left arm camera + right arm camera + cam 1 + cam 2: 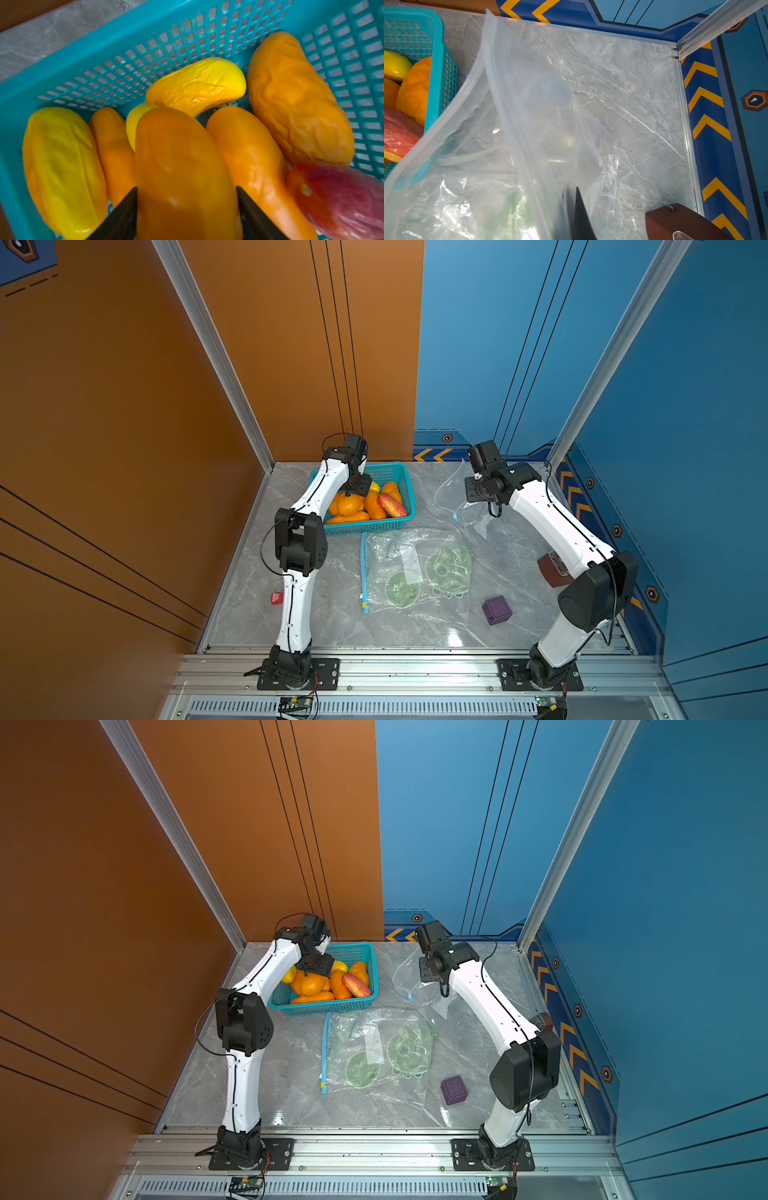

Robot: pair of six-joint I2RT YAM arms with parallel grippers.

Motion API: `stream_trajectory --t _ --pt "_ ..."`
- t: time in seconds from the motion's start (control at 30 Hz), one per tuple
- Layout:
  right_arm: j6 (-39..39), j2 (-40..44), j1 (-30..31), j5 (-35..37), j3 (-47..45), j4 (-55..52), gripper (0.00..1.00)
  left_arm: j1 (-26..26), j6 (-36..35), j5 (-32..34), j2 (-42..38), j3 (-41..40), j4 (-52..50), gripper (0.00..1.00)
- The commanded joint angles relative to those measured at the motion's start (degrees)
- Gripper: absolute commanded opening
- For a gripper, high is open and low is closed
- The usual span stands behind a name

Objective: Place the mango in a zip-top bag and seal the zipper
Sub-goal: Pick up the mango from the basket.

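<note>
Orange mango, teal lattice basket, purple cube

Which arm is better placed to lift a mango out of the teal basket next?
Left. The left end effector is down in the basket, its fingers against both sides of an orange mango. The right end effector is shut on the clear bag, holding it up beside the basket.

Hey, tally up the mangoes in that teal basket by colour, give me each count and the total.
Orange mango: at least 5
Yellow mango: 3, one only peeking out
Red mango: 1
Total: at least 9
</note>
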State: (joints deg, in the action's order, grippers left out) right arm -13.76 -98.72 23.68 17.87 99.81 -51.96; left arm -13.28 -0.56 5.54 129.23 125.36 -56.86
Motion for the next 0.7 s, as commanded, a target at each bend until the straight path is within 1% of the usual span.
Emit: stream_trajectory --t 0.0,0.1,0.27,0.5,0.67 --pt "0.28 0.04 0.4 0.94 1.57 -1.3 0.05 0.54 3.13 -3.34 -0.06 2.84 -1.19 0.62" --pt "0.2 0.19 0.4 0.69 1.37 -1.28 0.05 0.21 4.51 -4.31 -1.0 4.06 -1.15 0.57" --pt "0.02 0.35 0.41 0.52 1.0 -0.86 0.04 -0.25 6.93 -2.98 -2.36 5.84 -1.06 0.45" --pt "-0.22 0.88 0.4 0.01 0.65 -0.53 0.04 -0.64 11.19 -4.34 -3.21 8.94 -0.93 0.39" --pt "-0.28 1.59 0.37 -0.21 -0.18 -0.36 0.04 -3.67 13.89 -5.89 -3.05 14.56 -0.88 0.38"
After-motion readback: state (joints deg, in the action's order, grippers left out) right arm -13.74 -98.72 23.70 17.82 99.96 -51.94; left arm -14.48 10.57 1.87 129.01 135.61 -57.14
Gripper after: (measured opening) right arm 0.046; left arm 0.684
